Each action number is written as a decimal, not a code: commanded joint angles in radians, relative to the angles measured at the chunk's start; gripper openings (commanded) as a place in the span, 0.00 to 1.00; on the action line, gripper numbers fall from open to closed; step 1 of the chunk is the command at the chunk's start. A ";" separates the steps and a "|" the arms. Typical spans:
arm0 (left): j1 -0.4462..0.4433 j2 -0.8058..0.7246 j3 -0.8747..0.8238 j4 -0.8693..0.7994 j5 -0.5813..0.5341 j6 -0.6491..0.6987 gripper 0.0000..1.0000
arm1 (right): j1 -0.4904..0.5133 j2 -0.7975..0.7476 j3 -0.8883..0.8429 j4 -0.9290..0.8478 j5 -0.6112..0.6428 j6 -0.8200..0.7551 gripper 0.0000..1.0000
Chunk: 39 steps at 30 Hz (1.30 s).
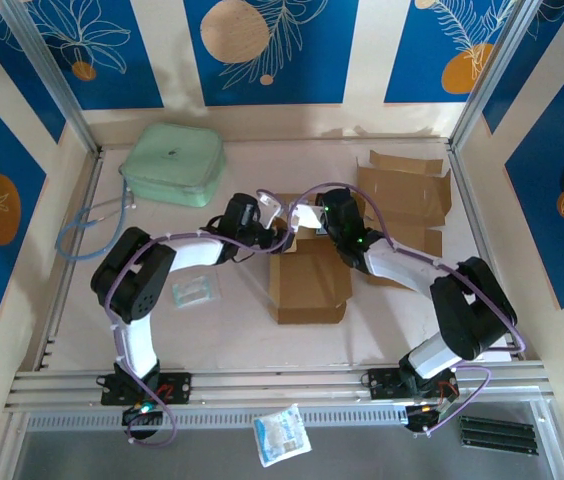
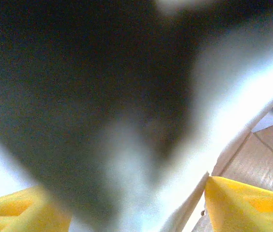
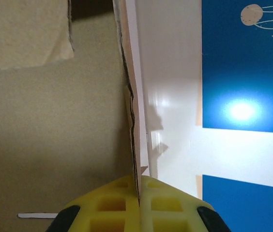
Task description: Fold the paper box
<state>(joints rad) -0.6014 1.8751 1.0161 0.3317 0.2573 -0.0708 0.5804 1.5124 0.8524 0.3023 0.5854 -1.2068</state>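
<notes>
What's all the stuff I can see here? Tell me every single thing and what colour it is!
cardboard box: one, brown, middle of the table
flat cardboard sheet: one, brown, far right, behind the box
pouch: one, pale green, far left corner
cable: one, blue-grey, left edge, near the pouch
clear packet: one, see-through, left of the box
white packet: one, white and blue, on the grey ledge at the front
black strips: a few, black, front right corner
left gripper: one, yellow fingers, open, at the box's far side
right gripper: one, yellow fingers, shut on the box's wall
</notes>
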 commanded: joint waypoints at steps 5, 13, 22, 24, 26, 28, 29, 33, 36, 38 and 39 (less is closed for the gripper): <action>-0.037 -0.006 -0.068 0.021 -0.167 -0.052 0.67 | 0.071 -0.076 -0.074 0.120 0.035 0.037 0.00; -0.044 -0.019 -0.103 0.041 -0.185 -0.039 0.70 | 0.086 -0.132 -0.094 0.096 0.054 0.088 0.00; -0.048 0.032 -0.094 0.132 -0.202 -0.073 0.67 | 0.102 -0.107 -0.109 0.013 0.043 0.161 0.00; -0.051 0.040 -0.090 0.161 -0.217 -0.075 0.67 | 0.104 -0.100 -0.102 0.005 0.045 0.171 0.00; -0.055 0.051 -0.090 0.201 -0.235 -0.074 0.67 | 0.104 -0.095 -0.094 -0.002 0.044 0.179 0.00; -0.055 0.066 -0.083 0.231 -0.249 -0.075 0.67 | 0.103 -0.091 -0.078 -0.015 0.041 0.191 0.00; -0.057 0.070 -0.082 0.242 -0.258 -0.076 0.67 | 0.104 -0.089 -0.073 -0.018 0.041 0.194 0.00; -0.061 0.086 -0.087 0.297 -0.286 -0.086 0.68 | 0.102 -0.081 -0.058 -0.048 0.039 0.211 0.00; -0.064 0.094 -0.088 0.306 -0.302 -0.091 0.68 | 0.102 -0.079 -0.049 -0.083 0.037 0.233 0.00; -0.066 0.094 -0.090 0.307 -0.324 -0.098 0.65 | 0.102 -0.080 -0.049 -0.086 0.038 0.243 0.00; -0.069 0.093 -0.093 0.311 -0.337 -0.101 0.64 | 0.104 -0.081 -0.050 -0.087 0.036 0.248 0.00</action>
<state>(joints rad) -0.6479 1.9335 0.9264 0.6518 -0.0200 -0.1593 0.6525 1.4185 0.7792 0.2493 0.6971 -1.0183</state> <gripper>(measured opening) 0.650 0.047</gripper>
